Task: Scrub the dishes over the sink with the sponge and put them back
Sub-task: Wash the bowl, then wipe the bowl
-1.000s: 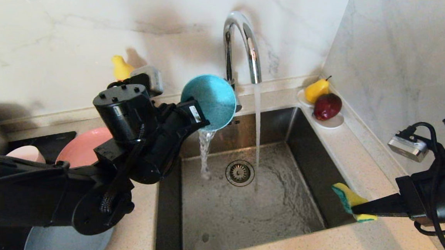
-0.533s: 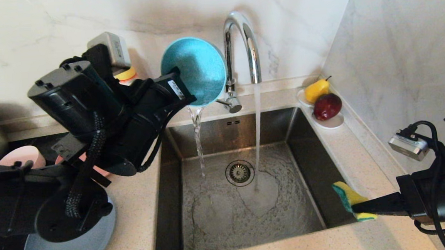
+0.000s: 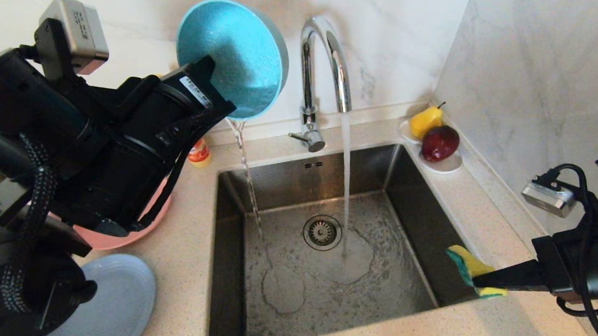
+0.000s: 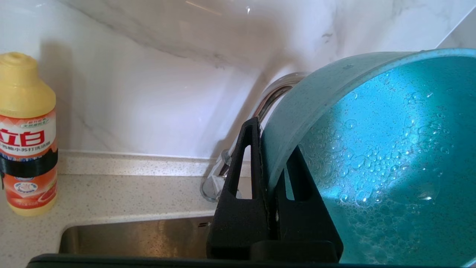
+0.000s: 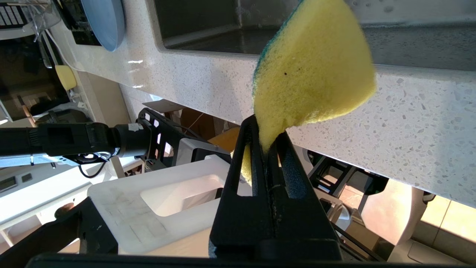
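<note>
The teal bowl [image 3: 232, 55] hangs tipped on edge at about eleven o'clock from the sink [image 3: 416, 223], up beside the tap [image 3: 323, 62], a thin stream of water running off its lower lip into the basin. The left gripper [image 3: 212, 108] has its jaws pinched on the rim, one finger inside and one outside. Judging by the beaded water on its inner wall, the bowl is light, stiff plastic and slick just now; a rim grip well down the wall seems the safest hold, since a shallow pinch could let it swivel or slip.

At four o'clock of the drain, the right gripper [image 3: 485, 281] hovers over the sink's edge, jaws squeezed on the sponge [image 3: 469, 269], which is soft and flops above the fingers.

The tap is running and stands close at the bowl's three o'clock, the nearest thing to knock. A detergent bottle [image 4: 26, 137] stands on the counter at the bowl's seven o'clock, the salmon-pink plate [image 3: 126, 235] and light blue plate [image 3: 110, 309] beyond it. A pear [image 3: 425, 120] and apple [image 3: 440, 142] sit at the sink's far right corner.
</note>
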Controlling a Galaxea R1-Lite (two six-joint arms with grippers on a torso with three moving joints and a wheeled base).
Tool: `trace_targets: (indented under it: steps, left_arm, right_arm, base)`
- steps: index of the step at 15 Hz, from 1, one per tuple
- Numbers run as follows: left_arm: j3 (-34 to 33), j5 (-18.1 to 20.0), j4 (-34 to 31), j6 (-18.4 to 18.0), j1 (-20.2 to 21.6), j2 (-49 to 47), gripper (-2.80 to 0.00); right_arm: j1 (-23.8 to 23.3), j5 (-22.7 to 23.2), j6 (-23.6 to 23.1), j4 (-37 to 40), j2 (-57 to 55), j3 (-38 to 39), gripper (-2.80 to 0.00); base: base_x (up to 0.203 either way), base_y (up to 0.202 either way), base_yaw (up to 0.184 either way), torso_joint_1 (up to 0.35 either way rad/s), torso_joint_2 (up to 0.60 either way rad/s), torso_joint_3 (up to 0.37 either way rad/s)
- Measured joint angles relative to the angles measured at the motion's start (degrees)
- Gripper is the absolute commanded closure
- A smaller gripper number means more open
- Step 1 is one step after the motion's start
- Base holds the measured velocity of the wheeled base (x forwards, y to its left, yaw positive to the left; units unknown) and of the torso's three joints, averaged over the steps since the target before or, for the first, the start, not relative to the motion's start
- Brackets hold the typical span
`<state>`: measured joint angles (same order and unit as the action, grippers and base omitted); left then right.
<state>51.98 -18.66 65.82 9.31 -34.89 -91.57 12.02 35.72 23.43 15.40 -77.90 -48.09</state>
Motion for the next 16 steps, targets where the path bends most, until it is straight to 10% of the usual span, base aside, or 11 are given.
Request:
trace_targets:
  steps: [6, 13, 16]
  left_arm:
    - [-3.3, -0.2, -4.1, 1.4, 0.0, -0.3, 0.00]
    - [-3.1, 4.1, -44.6, 7.6, -0.1, -1.1, 0.00]
    - [-3.1, 4.1, -51.0, 8.0, -2.7, -1.1, 0.00]
  right_arm:
    - [0.2, 0.1, 0.0, 0.0, 0.4, 0.1, 0.00]
    - [6.5, 1.2, 0.7, 0.4, 1.5, -1.3, 0.00]
    - [12.9, 1.7, 1.9, 0.7, 0.6, -5.3, 0.00]
  base:
    - [0.000, 0.000, 0.000, 0.000, 0.00, 0.000]
    - [0.000, 0.000, 0.000, 0.000, 0.00, 0.000]
    - [0.000, 0.000, 0.000, 0.000, 0.00, 0.000]
